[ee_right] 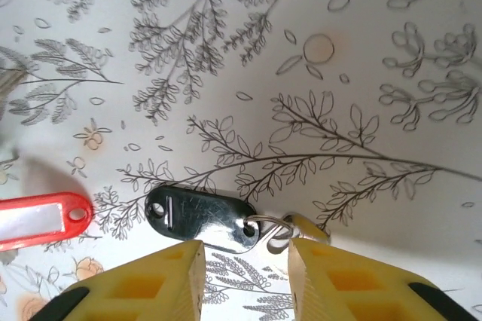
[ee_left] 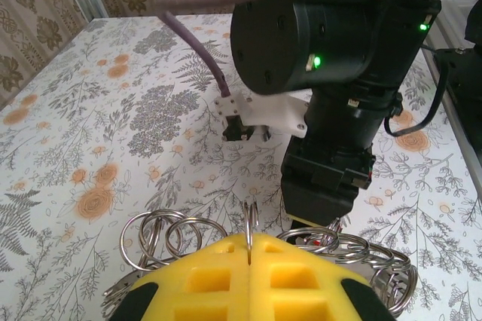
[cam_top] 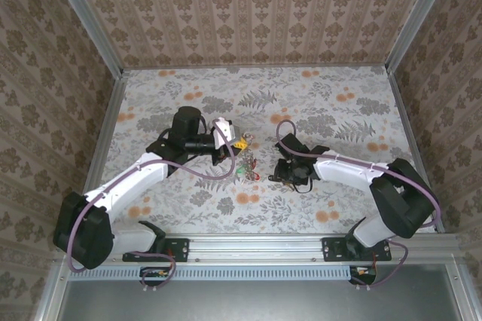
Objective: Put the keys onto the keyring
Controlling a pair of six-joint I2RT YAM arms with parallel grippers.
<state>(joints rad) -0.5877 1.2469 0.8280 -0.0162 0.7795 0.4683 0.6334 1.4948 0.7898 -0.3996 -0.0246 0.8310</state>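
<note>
Two left pads (ee_left: 203, 279), both yellow, are pressed tight together. A thin wire loop of the keyring (ee_left: 169, 234) stands up in the crack between them, so the left jaws are closed on the keyring. The keyring looks like a big round made of many small shiny loops. It hangs in the air and sticks out on both sides of the pads.

The right jaws are open. The two right pads (ee_right: 143, 287), also yellow, stand apart with a gap between them. A small wire loop (ee_right: 263, 227) lies in that gap and is not pinched. It is joined to a black key tag (ee_right: 199, 215), which lies flat on the bench just in front of the pads. A little pale piece (ee_right: 305, 224) touches the tip of one pad, but it is too hidden to tell what it is. A red key tag (ee_right: 41, 219) with a white strip lies flat beside the black one, not touching it.

From above, the left jaws sit at the far end of the keyring and the right jaws sit just to its right. The red tag lies near the keyring on its right side. A green key tag (cam_top: 241, 172) lies at the near edge of the keyring. The black right arm (ee_left: 339, 72) stands just to the right of the keyring and points down.
</note>
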